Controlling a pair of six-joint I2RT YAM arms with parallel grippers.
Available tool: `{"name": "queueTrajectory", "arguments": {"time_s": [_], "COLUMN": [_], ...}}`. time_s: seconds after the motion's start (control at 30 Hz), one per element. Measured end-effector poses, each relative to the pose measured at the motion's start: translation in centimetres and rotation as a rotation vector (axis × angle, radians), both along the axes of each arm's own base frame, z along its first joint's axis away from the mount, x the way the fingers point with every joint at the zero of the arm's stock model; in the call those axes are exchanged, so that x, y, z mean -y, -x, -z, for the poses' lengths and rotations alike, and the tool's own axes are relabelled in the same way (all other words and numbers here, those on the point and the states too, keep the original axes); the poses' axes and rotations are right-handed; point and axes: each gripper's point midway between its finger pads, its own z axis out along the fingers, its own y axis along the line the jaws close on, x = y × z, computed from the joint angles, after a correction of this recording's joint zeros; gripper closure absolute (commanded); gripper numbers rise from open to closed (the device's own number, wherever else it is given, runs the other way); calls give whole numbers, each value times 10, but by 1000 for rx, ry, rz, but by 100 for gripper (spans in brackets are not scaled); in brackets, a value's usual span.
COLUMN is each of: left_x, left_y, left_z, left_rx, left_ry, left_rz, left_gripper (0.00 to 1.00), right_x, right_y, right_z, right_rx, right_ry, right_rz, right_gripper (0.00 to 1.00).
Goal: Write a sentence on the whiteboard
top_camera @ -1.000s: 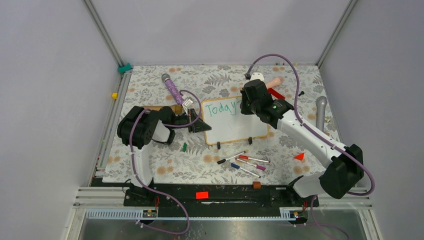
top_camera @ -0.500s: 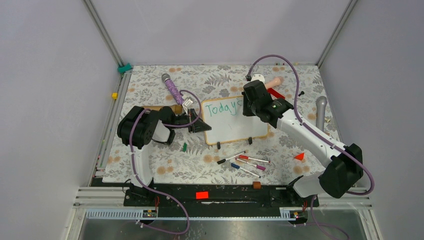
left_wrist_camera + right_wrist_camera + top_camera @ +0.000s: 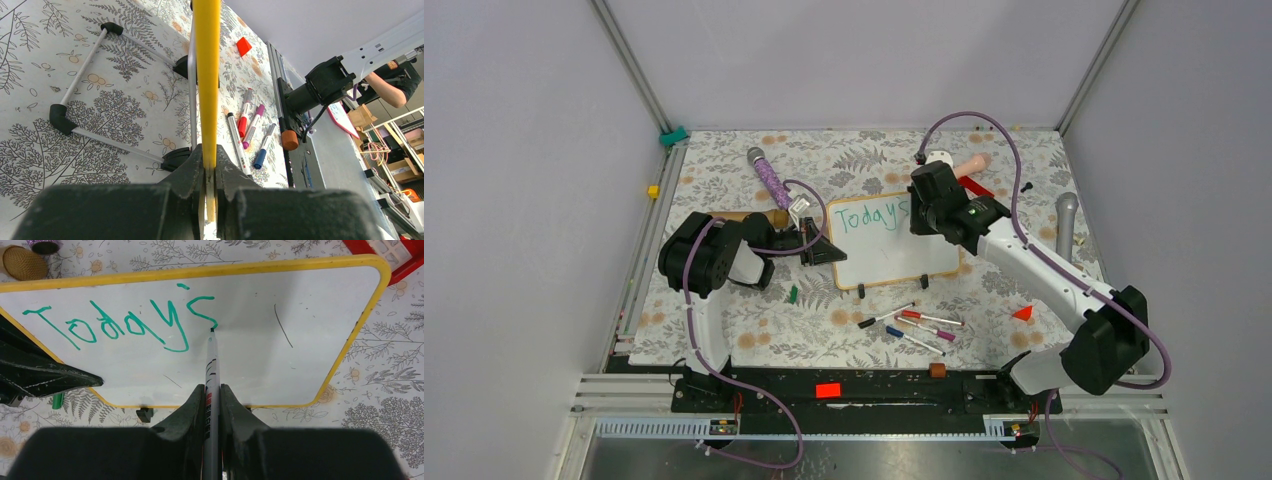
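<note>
The whiteboard [image 3: 894, 258] stands propped on the floral table mat, its yellow-tan frame seen edge-on in the left wrist view [image 3: 206, 75]. Green writing "Today's" [image 3: 120, 325] runs along its top line [image 3: 870, 215]. My left gripper [image 3: 824, 248] is shut on the board's left edge [image 3: 210, 155]. My right gripper [image 3: 921, 213] is shut on a grey marker [image 3: 212, 360]. The marker's tip touches the board at the end of the "s". The board's right half [image 3: 310, 325] is blank apart from faint dark streaks.
Several loose markers [image 3: 914, 328] lie in front of the board. A green cap [image 3: 793, 294] sits near the left arm. A purple microphone [image 3: 769, 180] lies at the back left, a grey one [image 3: 1065, 225] at the right, and a red triangle [image 3: 1023, 313] near the right arm.
The right gripper has shifted slightly right with the marker, and an "s" now follows "Today". The left gripper and the board have not moved.
</note>
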Motion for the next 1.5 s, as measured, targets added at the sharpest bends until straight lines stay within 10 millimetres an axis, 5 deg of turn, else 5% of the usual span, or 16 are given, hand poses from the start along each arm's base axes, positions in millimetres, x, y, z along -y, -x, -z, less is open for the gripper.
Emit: {"name": "queueTrajectory", "arguments": {"time_s": [0.4, 0.83, 1.5], "left_x": [0, 0, 0], "left_y": [0, 0, 0], "left_z": [0, 0, 0], "left_rx": [1, 0, 1], "left_ry": [0, 0, 0], "left_rz": [0, 0, 0], "left_gripper": [100, 100, 100], "right_x": [-12, -8, -55], "right_y": [2, 39, 63], "right_z": [-3, -18, 14], "right_rx": [4, 39, 25], "right_ry": [-59, -174, -21], "right_rz": [-44, -108, -228], "right_gripper": [100, 100, 100]}}
